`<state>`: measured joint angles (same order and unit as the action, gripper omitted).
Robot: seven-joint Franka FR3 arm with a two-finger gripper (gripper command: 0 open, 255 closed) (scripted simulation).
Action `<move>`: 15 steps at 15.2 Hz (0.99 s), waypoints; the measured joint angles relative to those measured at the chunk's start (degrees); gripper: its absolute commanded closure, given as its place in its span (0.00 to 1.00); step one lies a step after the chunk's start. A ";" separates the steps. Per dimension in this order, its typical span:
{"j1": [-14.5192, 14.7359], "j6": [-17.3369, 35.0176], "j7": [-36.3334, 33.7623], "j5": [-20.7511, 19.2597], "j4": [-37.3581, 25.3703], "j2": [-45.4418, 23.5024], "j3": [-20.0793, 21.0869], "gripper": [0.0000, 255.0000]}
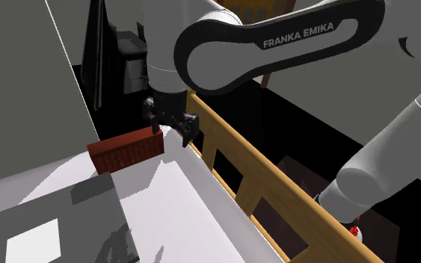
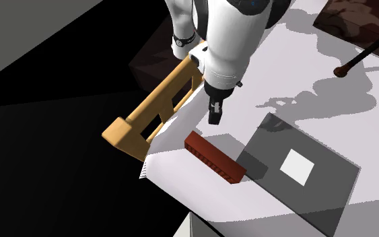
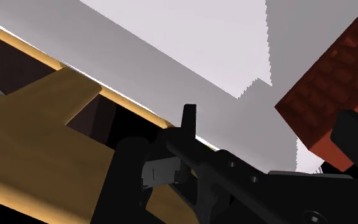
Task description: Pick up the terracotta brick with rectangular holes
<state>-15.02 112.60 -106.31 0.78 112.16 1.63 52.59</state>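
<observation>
A red-brown brick (image 1: 126, 150) lies on a white surface (image 1: 171, 202), close to its far corner. In the second exterior view the brick (image 2: 213, 157) shows a row of small holes along one long side. My black gripper (image 1: 170, 122) hangs just above the brick's end nearest the wooden rail, with its fingers apart and nothing between them. From the other side, the gripper (image 2: 215, 116) points down a little beyond the brick. In the wrist view the brick (image 3: 336, 95) lies beside one finger (image 3: 355, 137) and is not clasped.
A light wooden rail (image 1: 253, 175) with rectangular openings runs along the white surface's edge, right by the gripper. A grey sheet (image 2: 302, 175) with a white square lies next to the brick. A dark cabinet (image 1: 100, 52) stands behind. Black area lies beyond the rail.
</observation>
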 measured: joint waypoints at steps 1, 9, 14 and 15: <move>0.51 -0.37 -4.79 -3.76 -2.95 -4.40 1.04 0.00; 15.56 -8.15 -30.06 -22.54 -27.62 -29.88 -5.53 0.00; 19.77 -9.24 -34.10 -25.49 -34.09 -35.90 -8.48 0.00; 19.64 -8.53 -34.29 -25.59 -33.38 -35.98 -8.56 0.00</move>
<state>4.61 104.07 -140.60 -24.81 78.77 -34.35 44.04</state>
